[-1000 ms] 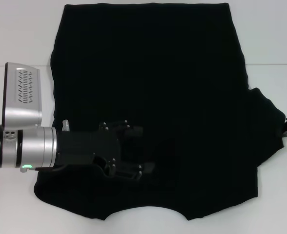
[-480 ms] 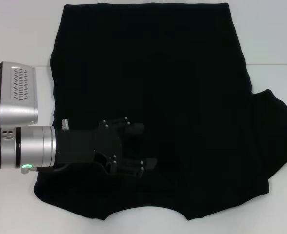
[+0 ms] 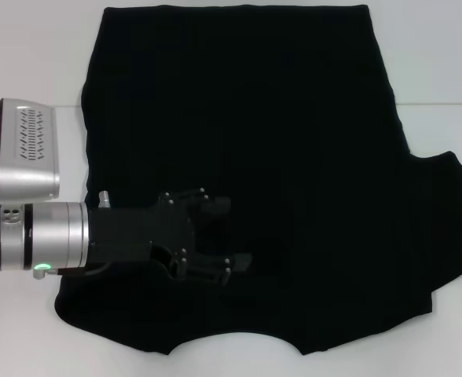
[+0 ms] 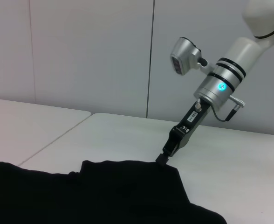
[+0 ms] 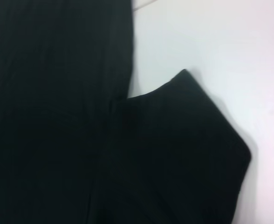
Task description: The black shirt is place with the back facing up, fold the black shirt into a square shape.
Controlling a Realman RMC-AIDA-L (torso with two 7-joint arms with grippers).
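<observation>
Head cam first: looking at the black shirt [image 3: 294, 118] spread flat w/ plain side up, and judging the fold as barely started, prob just the first sleeve step. Can spot the left gripper [image 3: 219, 236] held well above the cloth w/ jaws spread wide and nothing pinched between them. No sleeve poking out on the cloth edge nearest that gripper's wrist, so guessing that side is tucked in already. Far across the body from the gripper, though, still got a sleeve [image 3: 447, 204] sticking out past the side seam. So left to do, imo: that sleeve in, then body folded up to get a square. Plain white table [image 3: 27, 47] underneath, w/ a faint join line running behind the shirt. No right gripper in this view. Left wrist cam: shows the right gripper [image 4: 164, 157] angled down w/ its tip right at the corner of the shirt [image 4: 104, 196] edge. Can't tell its grip state from here tbh. Same white table [image 4: 249, 168], and a pale panelled wall [image 4: 81, 46] behind. Right wrist cam: just shirt body [image 5: 48, 116] plus the sleeve [image 5: 188, 154] lying flat on the table [image 5: 211, 42].
</observation>
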